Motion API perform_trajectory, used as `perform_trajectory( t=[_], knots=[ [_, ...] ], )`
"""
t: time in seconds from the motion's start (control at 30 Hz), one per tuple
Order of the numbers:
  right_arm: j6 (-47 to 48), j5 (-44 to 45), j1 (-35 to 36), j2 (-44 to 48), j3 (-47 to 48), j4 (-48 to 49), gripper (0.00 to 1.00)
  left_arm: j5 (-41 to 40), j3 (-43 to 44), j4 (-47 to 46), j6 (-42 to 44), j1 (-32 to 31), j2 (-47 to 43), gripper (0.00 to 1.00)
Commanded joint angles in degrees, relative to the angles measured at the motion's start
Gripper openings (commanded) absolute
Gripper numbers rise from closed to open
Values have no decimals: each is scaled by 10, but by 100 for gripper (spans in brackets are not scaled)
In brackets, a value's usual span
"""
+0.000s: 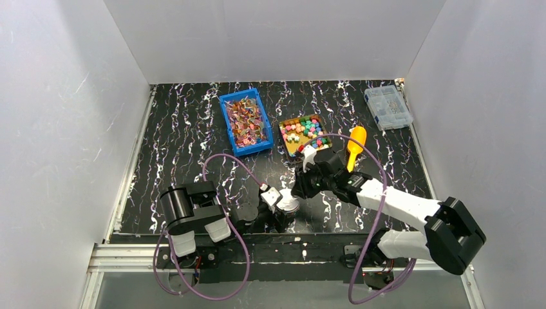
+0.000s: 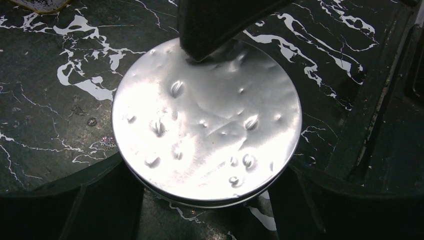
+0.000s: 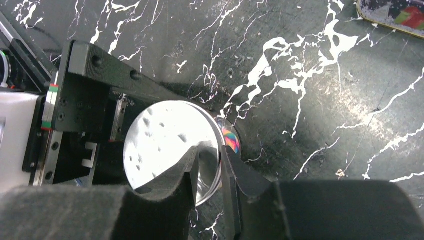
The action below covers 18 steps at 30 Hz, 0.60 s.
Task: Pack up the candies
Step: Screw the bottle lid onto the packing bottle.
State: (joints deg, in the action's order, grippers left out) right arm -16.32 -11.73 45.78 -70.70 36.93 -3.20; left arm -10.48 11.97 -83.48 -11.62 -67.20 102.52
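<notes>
We saw the candies [image 1: 306,132] in their tray [image 1: 282,133] on the desk [image 1: 180,161], blue bin [image 1: 225,122] to the left, orange scoop [image 1: 355,145] to the right. Our left end effector [image 1: 278,209] clasped the lidded tin [image 2: 207,120], spread wide. The right end effector [image 3: 212,167] straddled its rim, narrowly parted; we could not tell whether it pinched.

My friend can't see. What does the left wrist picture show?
A round, dented silver tin fills the view from above, gripped at its sides by the left gripper on a black marbled table. A finger of the right gripper touches its far rim.
</notes>
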Motion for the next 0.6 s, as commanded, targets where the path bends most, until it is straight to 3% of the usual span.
perform_trajectory(
  t=[0.0, 0.23, 0.57],
  knots=[
    [-26, -58, 10, 35, -39, -32, 30, -24, -13, 76, -32, 13, -4, 38],
    [-73, -77, 22, 99, -87, -21, 29, -36, -9, 84, -37, 15, -3, 38],
    [-121, -11, 133, 129, -81, -35, 30, -37, 1, 86, -36, 17, 6, 38]
  ],
)
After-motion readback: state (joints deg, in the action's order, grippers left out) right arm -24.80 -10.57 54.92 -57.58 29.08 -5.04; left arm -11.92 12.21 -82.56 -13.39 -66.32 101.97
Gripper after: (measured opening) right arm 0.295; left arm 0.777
